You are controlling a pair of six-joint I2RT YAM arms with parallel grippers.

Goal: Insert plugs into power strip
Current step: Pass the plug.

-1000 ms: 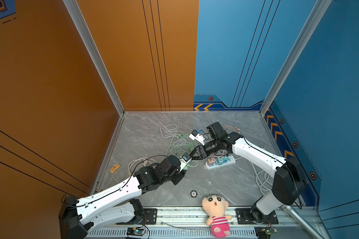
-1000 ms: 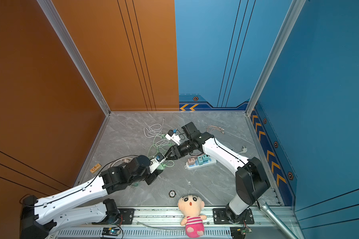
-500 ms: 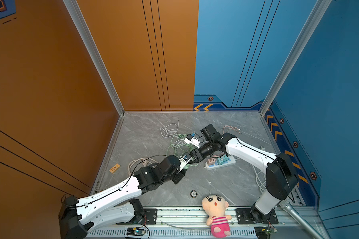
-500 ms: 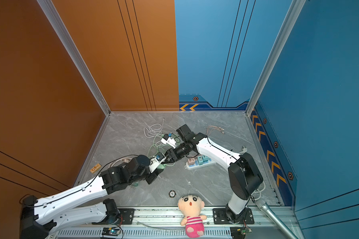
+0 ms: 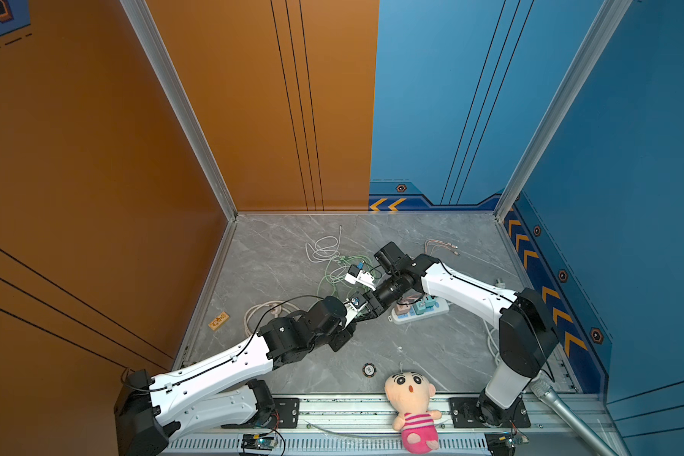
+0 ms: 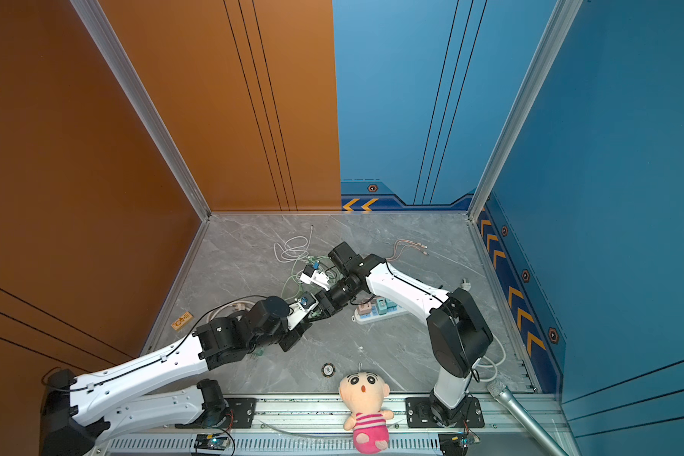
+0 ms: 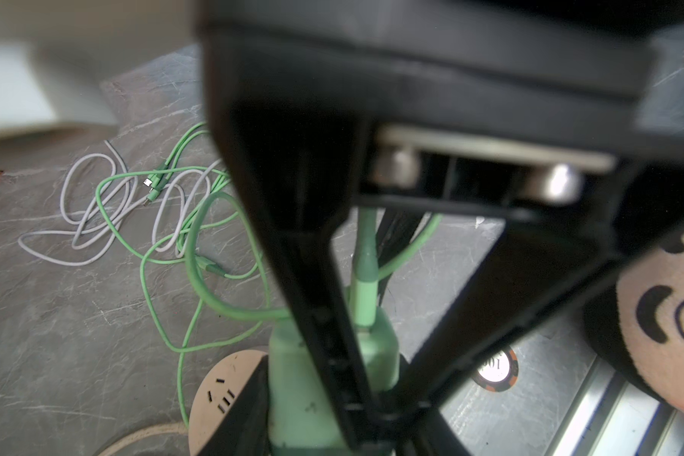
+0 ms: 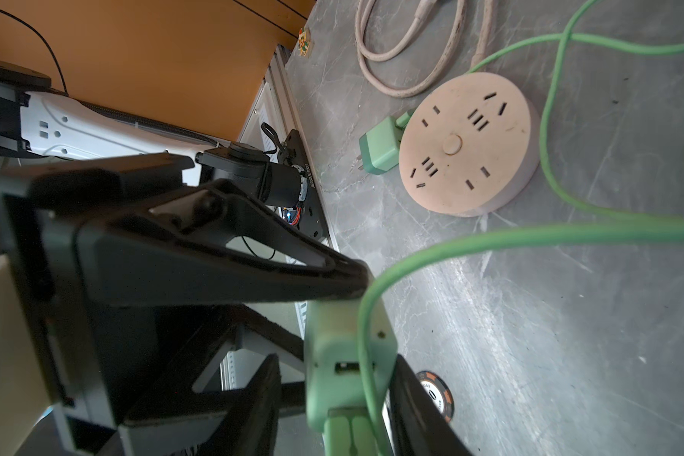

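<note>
A green plug (image 8: 346,355) hangs above the floor, its green cable looping away. My left gripper (image 7: 332,428) is shut on the plug (image 7: 312,395). My right gripper (image 8: 338,398) reaches in from the opposite side and straddles the same plug, still open: one finger (image 8: 405,391) touches it, the other (image 8: 267,395) stands off with a gap. In both top views the two grippers (image 5: 362,314) (image 6: 314,312) meet mid-floor. A round pink power strip (image 8: 468,144) lies below, another green plug (image 8: 380,150) on its side beside it. A white power strip (image 5: 437,312) carries pink and teal plugs.
Loose white cable (image 5: 322,248) and green cables (image 5: 340,276) lie behind the grippers. A poker chip (image 5: 369,370), a plush doll (image 5: 411,410) and a microphone (image 5: 565,410) sit near the front rail. A thick white cord (image 5: 494,343) runs by the right arm's base.
The right arm has swung left and down, bringing its jaws around the green plug that the left gripper holds. The left arm has stayed still.
</note>
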